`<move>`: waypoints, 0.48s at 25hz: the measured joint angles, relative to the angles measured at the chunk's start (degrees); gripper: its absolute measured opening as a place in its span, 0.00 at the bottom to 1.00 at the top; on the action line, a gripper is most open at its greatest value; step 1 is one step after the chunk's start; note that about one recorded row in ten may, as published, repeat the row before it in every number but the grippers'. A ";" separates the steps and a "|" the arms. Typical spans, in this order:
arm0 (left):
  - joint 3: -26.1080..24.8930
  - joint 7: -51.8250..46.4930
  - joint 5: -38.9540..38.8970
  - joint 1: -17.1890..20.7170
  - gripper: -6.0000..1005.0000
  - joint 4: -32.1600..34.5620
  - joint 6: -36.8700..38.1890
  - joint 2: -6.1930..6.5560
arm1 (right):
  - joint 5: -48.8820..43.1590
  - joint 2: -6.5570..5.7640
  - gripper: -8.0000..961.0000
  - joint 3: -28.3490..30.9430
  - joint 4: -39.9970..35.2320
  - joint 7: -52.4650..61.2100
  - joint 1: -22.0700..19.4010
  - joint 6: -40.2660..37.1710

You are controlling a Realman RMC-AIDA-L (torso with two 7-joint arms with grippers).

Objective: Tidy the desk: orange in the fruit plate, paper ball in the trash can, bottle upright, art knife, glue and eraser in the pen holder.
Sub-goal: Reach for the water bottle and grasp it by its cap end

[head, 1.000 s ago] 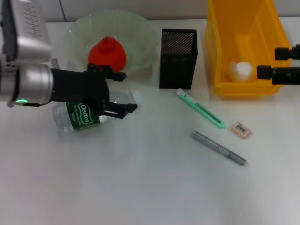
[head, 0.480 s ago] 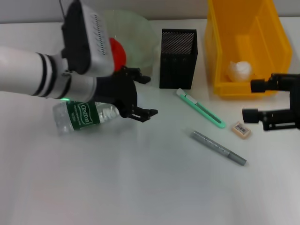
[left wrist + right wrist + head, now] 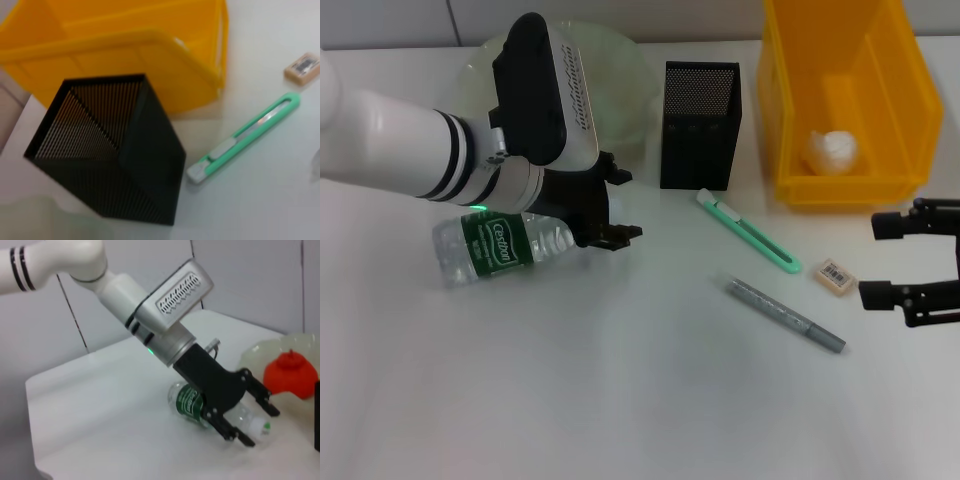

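While sitting at the far right of the desk [image 3: 650, 400], holds a white paper ball [image 3: 832, 150] inside its tall walls: the yellow trash can [image 3: 845, 100]. Next in size, off to the far left, the pale-green fruit plate [image 3: 620, 70], half hidden behind the left arm, with the orange [image 3: 291, 372] resting in it, plain to see from the right wrist. Lying on its side just in front of the plate, the bottle [image 3: 500, 245], green label up, cap end tucked under the left gripper [image 3: 613, 207], which hovers over that end with fingers spread wide and nothing pinched between them. Standing upright between plate and trash can, the black mesh pen holder [image 3: 700, 125]. Just in front of it, flat on the desk, the green art knife [image 3: 748, 232], angled toward the right. Nearer still, a grey glue pen [image 3: 786, 315], lying apart from the knife. Smallest of all, the eraser [image 3: 835, 276], barcode label up, between knife tip and right gripper [image 3: 910, 260], whose fingers stand parted and empty, high above the desk at the right edge, just beside the eraser and not touching it.
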 joint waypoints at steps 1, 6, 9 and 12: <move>0.39 -0.87 1.07 -0.05 0.70 0.00 -0.87 0.00 | -0.37 -0.05 0.86 0.46 0.78 -0.29 0.10 -0.28; 2.90 -3.84 3.72 -0.44 0.68 0.00 -2.88 -0.02 | -1.18 -0.21 0.86 2.58 3.63 -0.72 0.44 -0.69; 4.75 -7.24 6.69 -1.19 0.68 0.01 -3.22 -0.02 | -1.15 -0.16 0.86 3.38 3.96 -0.71 0.44 -0.77; 7.17 -12.06 10.20 -1.81 0.68 0.55 -3.32 -0.02 | -1.14 -0.11 0.86 3.39 3.91 -0.59 0.48 -0.78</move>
